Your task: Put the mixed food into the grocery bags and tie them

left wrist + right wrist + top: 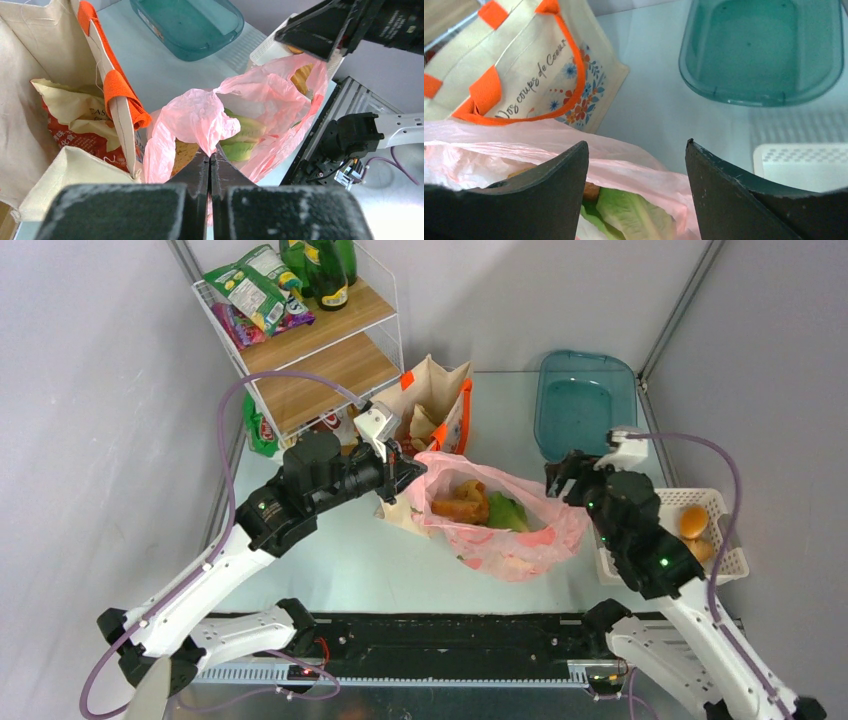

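One pink bag (pixel 200 115) pinched in closed left hand (pixel 210 161).

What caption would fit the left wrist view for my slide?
Left gripper pinching the rim of the pink bag, lettuce inside, beige tote at left.
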Robot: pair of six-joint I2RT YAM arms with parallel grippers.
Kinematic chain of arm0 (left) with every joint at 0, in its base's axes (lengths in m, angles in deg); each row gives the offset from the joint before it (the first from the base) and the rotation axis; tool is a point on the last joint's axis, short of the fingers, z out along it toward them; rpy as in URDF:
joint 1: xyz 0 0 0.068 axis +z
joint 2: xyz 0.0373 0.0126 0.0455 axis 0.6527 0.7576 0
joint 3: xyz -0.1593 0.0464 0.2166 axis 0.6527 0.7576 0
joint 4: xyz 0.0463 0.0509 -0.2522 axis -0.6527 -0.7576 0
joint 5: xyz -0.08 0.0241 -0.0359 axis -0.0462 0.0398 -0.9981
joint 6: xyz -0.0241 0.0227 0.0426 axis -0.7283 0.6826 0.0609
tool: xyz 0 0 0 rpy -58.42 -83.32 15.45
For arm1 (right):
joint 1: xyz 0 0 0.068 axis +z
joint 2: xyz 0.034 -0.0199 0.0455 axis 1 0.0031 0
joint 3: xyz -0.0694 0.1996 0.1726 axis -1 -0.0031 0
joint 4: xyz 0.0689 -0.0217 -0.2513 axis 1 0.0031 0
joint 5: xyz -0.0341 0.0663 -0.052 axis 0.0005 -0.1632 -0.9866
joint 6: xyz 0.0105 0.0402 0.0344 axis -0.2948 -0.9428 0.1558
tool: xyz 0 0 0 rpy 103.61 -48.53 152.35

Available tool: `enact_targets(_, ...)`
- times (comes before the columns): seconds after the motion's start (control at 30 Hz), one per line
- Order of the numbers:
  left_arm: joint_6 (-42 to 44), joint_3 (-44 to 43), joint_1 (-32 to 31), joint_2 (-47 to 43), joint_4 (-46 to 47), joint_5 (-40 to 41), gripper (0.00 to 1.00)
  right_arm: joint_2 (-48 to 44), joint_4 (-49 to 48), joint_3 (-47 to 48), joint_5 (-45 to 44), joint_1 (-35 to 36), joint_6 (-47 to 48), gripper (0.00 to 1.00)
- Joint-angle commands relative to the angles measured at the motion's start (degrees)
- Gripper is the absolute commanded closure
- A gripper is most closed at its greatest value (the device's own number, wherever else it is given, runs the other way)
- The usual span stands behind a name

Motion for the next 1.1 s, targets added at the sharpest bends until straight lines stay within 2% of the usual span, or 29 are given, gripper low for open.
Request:
enact_targets(0.0, 1.2, 0.6, 0.4, -0.2, 2.0, 1.0, 1.0, -5.9, 8.2, 3.0, 5.3, -5.4, -8.3, 0.26)
enact_targets(0.17, 0.9, 0.4, 0.4, 0.4, 2.0, 0.3, 1.0, -11.8, 14.1, 3.2, 5.4, -7.6, -8.4, 0.26)
enact_targets(0.23, 0.7, 0.4, 0.4, 0.5, 2.0, 0.2, 1.0, -13.5, 16.9, 3.2, 2.2, -8.2, -11.1, 0.27)
enact_targets(0.4, 0.7, 0.4, 0.4, 0.1, 2.0, 0.2, 1.0, -15.5, 23.0, 3.4, -17.0, -9.7, -21.6, 0.25)
enact_targets(0.53, 0.7, 0.5, 0.4, -0.2, 2.0, 0.1, 1.0, -13.4, 25.4, 3.3, -31.5, -12.0, -24.7, 0.22)
enact_targets(0.57, 0.6, 0.5, 0.4, -0.2, 2.0, 0.0, 1.0, -11.6, 25.9, 3.4, -35.9, -13.9, -25.3, 0.21)
enact_targets(0.63, 0.5, 0.4, 0.4, -0.2, 2.0, -0.4, 1.0, -8.4, 25.7, 3.3, -38.7, -18.3, -26.7, 0.2)
enact_targets(0.7, 0.5, 0.4, 0.4, -0.2, 2.0, -0.4, 1.0, -5.1, 23.1, 2.8, -36.5, -24.7, -26.2, 0.2)
enact_targets(0.73, 0.6, 0.4, 0.4, -0.2, 2.0, -0.5, 1.0, -3.8, 22.1, 2.5, -34.9, -30.0, -25.6, 0.19)
enact_targets(0.77, 0.7, 0.5, 0.4, -0.2, 2.0, -0.5, 1.0, -1.2, 20.4, 2.0, -30.6, -33.3, -25.5, 0.19)
enact_targets(0.87, 1.0, 0.6, 0.4, -0.7, 2.0, -0.2, 1.0, 7.0, 18.5, 1.2, -20.3, -49.7, -26.3, 0.19)
enact_targets(0.93, 1.2, 0.7, 0.4, -1.0, 2.0, -0.1, 1.0, 12.3, 18.7, 1.2, -14.6, -57.0, -26.9, 0.18)
enact_targets(1.07, 1.2, 0.7, 0.4, -0.7, 2.0, -0.3, 1.0, 19.9, 19.8, 1.1, -10.6, -64.2, -28.5, 0.2)
